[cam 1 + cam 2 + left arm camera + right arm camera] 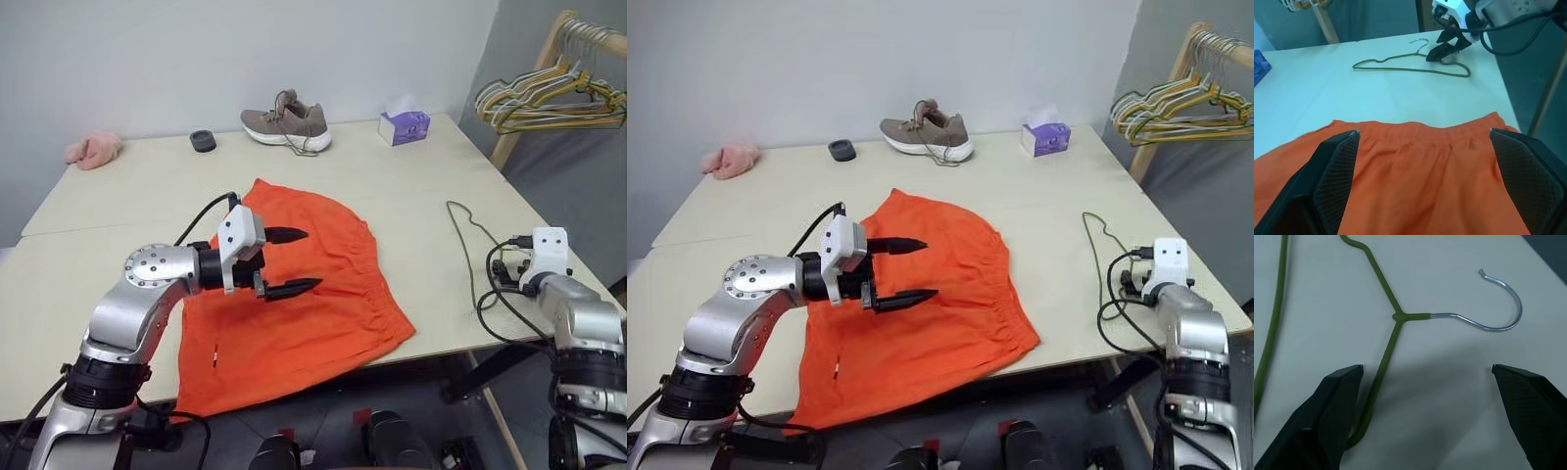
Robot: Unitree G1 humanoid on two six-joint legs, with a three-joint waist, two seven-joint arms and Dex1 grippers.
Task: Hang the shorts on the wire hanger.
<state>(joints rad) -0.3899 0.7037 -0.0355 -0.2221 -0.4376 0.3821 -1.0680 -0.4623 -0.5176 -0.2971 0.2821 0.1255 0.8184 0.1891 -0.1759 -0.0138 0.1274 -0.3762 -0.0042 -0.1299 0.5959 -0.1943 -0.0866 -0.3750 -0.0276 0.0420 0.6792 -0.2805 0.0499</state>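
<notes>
The left gripper (294, 261) hovers above the middle of the shorts (313, 304), its two black fingers spread wide apart with nothing between them. The shorts are bright orange and lie flat on the pale table (147, 186), their lower part hanging over the near edge; the gathered waistband faces the robot's right side.

The right gripper (1425, 377) sits low over the right end of the table, fingers wide apart and holding nothing. Just beyond its fingertips lies the wire hanger (1396, 316), olive-green with a bare silver hook, flat on the table surface and well apart from the shorts. One green arm of the hanger runs close beside one fingertip; whether they touch cannot be told.

At the far edge of the table sit a brown shoe (286, 124), a small purple tissue box (405, 126), a small dark round object (203, 140) and a pink cloth (93, 150). Off the table's right, a bunch of hangers (549, 103) hangs on a wooden rack (534, 83).
</notes>
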